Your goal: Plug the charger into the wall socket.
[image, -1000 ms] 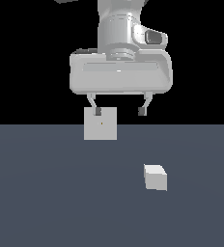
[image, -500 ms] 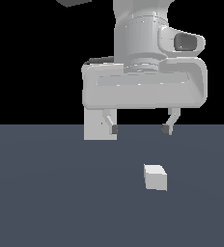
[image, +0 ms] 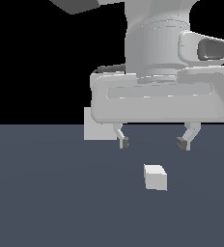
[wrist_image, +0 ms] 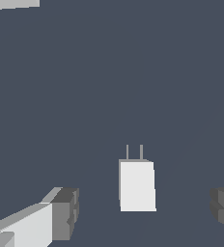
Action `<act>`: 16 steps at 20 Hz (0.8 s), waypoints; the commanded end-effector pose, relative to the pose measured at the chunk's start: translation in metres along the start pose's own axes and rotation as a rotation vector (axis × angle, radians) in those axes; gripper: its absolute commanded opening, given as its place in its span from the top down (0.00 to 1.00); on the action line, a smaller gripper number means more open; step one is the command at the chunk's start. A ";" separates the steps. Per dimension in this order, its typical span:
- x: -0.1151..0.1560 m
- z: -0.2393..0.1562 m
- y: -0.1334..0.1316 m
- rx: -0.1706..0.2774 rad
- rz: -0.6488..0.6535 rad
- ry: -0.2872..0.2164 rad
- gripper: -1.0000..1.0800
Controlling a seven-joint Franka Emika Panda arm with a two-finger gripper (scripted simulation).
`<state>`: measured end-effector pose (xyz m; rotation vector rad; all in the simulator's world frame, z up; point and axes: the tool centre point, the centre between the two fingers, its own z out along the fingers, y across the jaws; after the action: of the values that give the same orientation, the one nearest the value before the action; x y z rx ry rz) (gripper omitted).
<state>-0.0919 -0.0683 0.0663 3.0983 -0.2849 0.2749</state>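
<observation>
Directly beneath tool (image: 154, 143): charger (image: 155, 177).

A flat, dark slate-blue counter (image: 46, 202) fills the lower half of the exterior view, plain and unmarked. Above its straight far edge the backdrop is solid black, evenly lit with no visible shadows.

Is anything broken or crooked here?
Nothing stands out. The charger lies flat on the floor, whole, both prongs straight, not yet plugged in. The wall socket stands upright, partly hidden behind the open gripper, which hangs above the charger.
</observation>
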 end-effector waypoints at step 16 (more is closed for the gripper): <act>-0.004 0.013 0.003 0.000 0.008 0.008 0.04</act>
<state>-0.0938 -0.0711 0.0562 3.0960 -0.2968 0.2888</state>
